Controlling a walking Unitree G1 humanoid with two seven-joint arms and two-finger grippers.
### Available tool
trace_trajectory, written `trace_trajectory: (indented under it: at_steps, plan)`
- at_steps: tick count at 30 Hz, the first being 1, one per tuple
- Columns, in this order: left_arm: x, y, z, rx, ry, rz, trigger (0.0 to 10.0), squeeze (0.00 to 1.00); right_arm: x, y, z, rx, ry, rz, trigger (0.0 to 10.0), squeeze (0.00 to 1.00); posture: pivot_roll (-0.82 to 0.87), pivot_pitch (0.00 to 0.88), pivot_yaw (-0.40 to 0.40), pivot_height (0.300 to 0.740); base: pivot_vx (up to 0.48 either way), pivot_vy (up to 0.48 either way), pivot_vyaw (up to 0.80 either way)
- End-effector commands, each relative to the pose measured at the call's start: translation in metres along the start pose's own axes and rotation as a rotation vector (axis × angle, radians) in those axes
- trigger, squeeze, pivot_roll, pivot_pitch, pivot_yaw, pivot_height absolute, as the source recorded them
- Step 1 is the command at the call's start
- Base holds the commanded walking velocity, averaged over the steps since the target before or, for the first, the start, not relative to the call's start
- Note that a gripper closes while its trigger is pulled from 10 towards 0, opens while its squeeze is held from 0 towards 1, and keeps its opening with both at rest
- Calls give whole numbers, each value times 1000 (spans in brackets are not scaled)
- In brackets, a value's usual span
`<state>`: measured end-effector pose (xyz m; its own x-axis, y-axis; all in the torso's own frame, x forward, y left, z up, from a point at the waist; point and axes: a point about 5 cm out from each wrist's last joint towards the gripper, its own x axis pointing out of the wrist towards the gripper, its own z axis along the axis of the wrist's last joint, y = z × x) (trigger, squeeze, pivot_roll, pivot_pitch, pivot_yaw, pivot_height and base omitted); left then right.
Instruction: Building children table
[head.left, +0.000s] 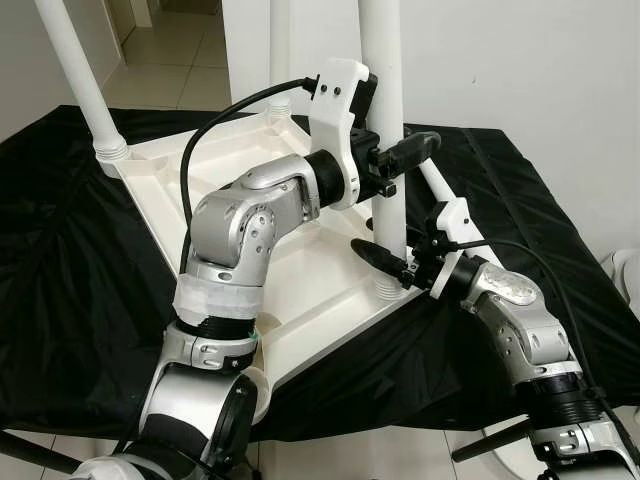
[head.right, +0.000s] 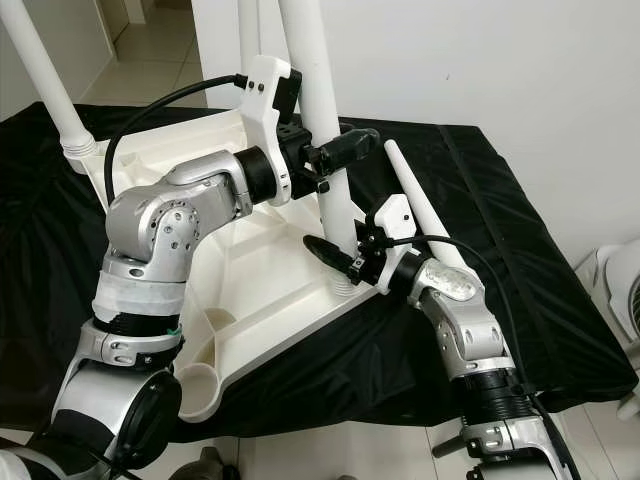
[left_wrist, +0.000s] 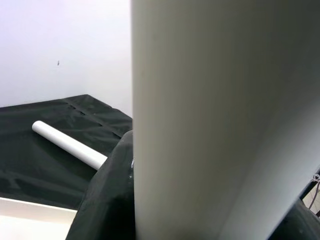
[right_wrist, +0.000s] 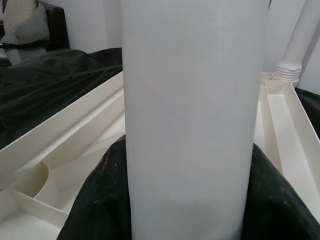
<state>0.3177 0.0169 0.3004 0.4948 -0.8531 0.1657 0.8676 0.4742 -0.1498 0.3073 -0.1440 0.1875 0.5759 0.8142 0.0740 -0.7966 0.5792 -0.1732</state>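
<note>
A plain white wall (head.left: 560, 70) stood behind a surface draped in black cloth (head.left: 60, 290). Pale floor tiles (head.left: 170, 60) showed at the upper left. A white fan (head.right: 620, 290) sat at the right edge.

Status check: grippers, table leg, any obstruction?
Left gripper and right gripper shut on upright leg at tabletop corner socket. Spare leg loose on black cloth, clear.

Upturned tabletop (head.left: 300, 270) lies on cloth (head.left: 70, 290), legs pointing up. Leg (head.left: 385, 130) stands in tabletop's right corner socket; second leg (head.left: 85, 85) at left corner, third (head.left: 279, 50) at far corner. Loose leg (head.right: 425, 215) lies on cloth, right of tabletop. Near corner socket (head.right: 195, 385) sits close to cloth edge.
</note>
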Motion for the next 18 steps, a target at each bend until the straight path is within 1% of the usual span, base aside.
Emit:
trace_trajectory:
  at_steps: [1,2,3,4,7,8,9,11,17,18]
  plan:
    - [3,0,3,7,2,7,0,0,0,-6,4,-26,-13,-37,10000,0,88,0,-55,740,0,0,0]
    - [3,2,3,28,20,34,10000,0,1,-7,4,-20,-9,-50,10000,0,89,0,-55,740,0,0,0]
    - [3,2,3,28,20,34,10000,0,1,-7,4,-20,-9,-50,10000,0,89,0,-55,740,0,0,0]
    - [3,4,4,42,31,53,10000,0,2,-8,4,-9,-8,-58,10000,576,89,0,-55,740,0,0,0]
    - [4,7,5,55,30,84,10000,0,3,-10,5,-9,-11,-77,10000,576,89,0,-57,740,0,0,0]
    - [5,8,8,81,32,117,10000,0,4,-12,7,-1,-23,-103,10000,1000,90,0,-60,740,0,0,0]
    - [5,8,8,81,32,117,10000,0,4,-12,7,-1,-23,-103,10000,1000,90,0,-60,740,0,0,0]
    - [7,10,14,130,31,183,10000,0,9,-16,9,-17,-23,-167,10000,1000,90,0,-62,740,0,0,0]
    - [9,9,19,156,30,218,10000,0,14,-17,9,-29,-12,-210,10000,1000,93,0,-64,740,0,0,0]
    - [11,10,25,193,18,264,10000,0,21,-15,7,-45,10,-257,10000,1000,97,0,-66,740,0,0,0]
